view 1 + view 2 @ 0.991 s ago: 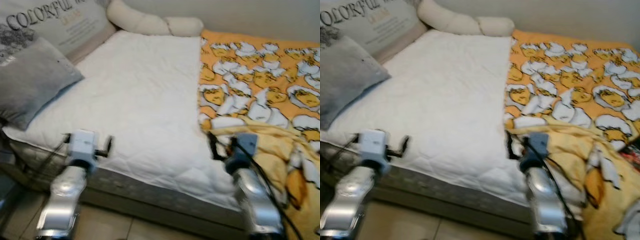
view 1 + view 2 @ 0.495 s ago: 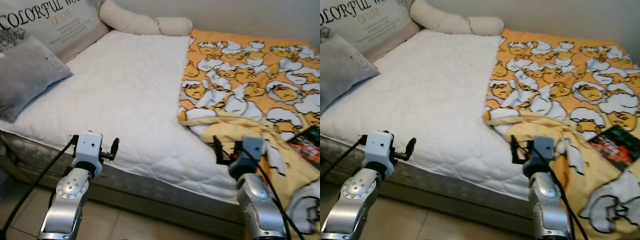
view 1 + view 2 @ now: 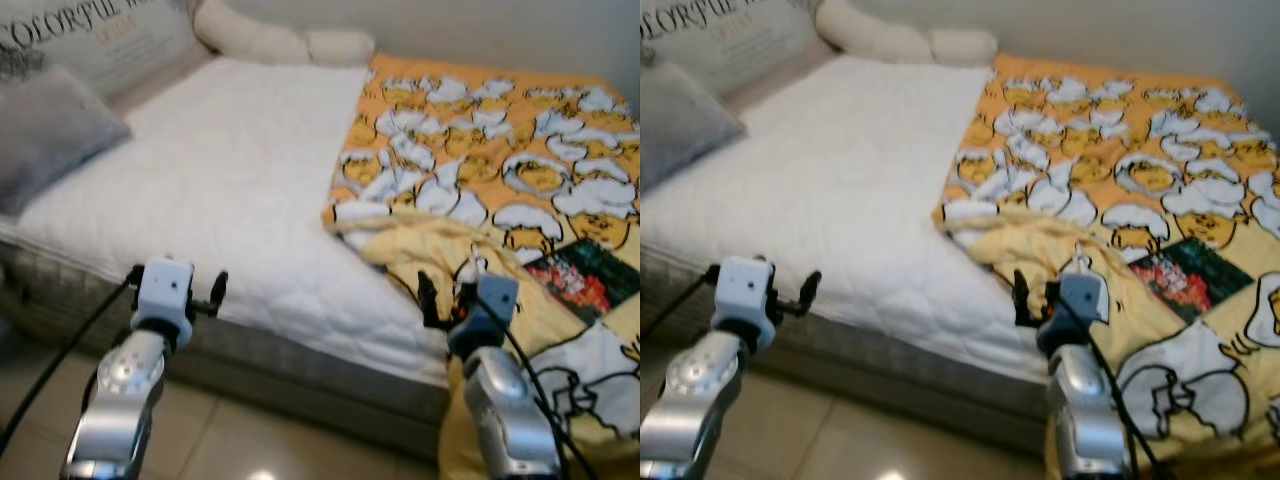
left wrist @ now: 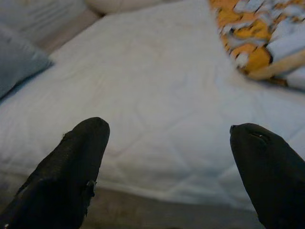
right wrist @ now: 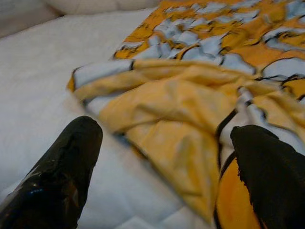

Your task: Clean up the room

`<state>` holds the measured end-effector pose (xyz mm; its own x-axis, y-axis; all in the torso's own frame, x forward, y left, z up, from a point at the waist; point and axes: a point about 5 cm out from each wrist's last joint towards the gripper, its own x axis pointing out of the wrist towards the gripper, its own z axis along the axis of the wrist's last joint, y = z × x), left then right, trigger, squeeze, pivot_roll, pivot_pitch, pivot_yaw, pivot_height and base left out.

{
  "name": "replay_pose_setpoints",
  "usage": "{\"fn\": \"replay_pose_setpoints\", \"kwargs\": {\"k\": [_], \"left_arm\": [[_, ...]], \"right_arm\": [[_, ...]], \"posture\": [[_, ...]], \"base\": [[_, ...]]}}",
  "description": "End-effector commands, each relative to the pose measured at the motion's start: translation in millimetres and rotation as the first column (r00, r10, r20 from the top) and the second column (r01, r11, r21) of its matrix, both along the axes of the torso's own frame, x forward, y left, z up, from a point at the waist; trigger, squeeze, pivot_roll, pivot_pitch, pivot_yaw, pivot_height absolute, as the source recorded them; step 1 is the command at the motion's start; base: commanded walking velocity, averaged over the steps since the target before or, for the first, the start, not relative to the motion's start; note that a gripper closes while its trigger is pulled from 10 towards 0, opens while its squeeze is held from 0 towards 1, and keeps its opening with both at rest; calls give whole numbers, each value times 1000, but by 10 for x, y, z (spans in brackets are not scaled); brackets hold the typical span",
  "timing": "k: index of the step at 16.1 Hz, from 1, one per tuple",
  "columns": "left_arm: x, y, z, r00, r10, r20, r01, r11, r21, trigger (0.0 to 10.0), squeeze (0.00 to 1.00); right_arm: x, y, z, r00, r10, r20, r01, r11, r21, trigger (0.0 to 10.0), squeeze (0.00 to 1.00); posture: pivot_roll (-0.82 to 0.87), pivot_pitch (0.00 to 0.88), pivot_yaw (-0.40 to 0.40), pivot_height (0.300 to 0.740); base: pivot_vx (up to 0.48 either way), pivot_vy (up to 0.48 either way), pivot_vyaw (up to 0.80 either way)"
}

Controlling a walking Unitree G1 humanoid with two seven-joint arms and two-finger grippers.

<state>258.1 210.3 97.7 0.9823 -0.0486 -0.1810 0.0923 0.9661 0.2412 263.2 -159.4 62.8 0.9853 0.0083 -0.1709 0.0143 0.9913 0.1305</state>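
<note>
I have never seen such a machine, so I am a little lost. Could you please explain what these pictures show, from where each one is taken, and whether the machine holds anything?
It is a walking humanoid robot tidying a bedroom. Two pictures come from cameras in its head, looking down at a bed. The silver arms end in black two-fingered claws: the left claw and the right claw. The other two pictures come from cameras on the wrists, looking along each claw's fingers. On the bed lie a white mattress cover, a crumpled orange cartoon blanket, a grey pillow and a dark book or magazine. Both claws are open and hold nothing.
</note>
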Motion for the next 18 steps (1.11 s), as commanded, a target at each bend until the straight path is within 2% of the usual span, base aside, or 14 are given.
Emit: {"fn": "replay_pose_setpoints", "kwargs": {"k": [1,8,18], "left_arm": [[11,31,39,1000,6,6,-6,1000,3,10000,953],[43,3,34,1000,1,3,-1,1000,-8,10000,953],[65,-41,16,1000,0,3,1,1000,-20,10000,949]], "right_arm": [[29,70,34,1000,20,19,-20,1000,-4,10000,1000],[74,60,49,999,23,24,-23,1000,-12,10000,1000],[105,33,65,999,18,29,-17,1000,-20,10000,1000]], "posture": [[76,0,39,740],[66,0,38,740],[58,0,35,740]], "base": [[0,-311,425],[0,-312,63],[0,-310,776]]}}
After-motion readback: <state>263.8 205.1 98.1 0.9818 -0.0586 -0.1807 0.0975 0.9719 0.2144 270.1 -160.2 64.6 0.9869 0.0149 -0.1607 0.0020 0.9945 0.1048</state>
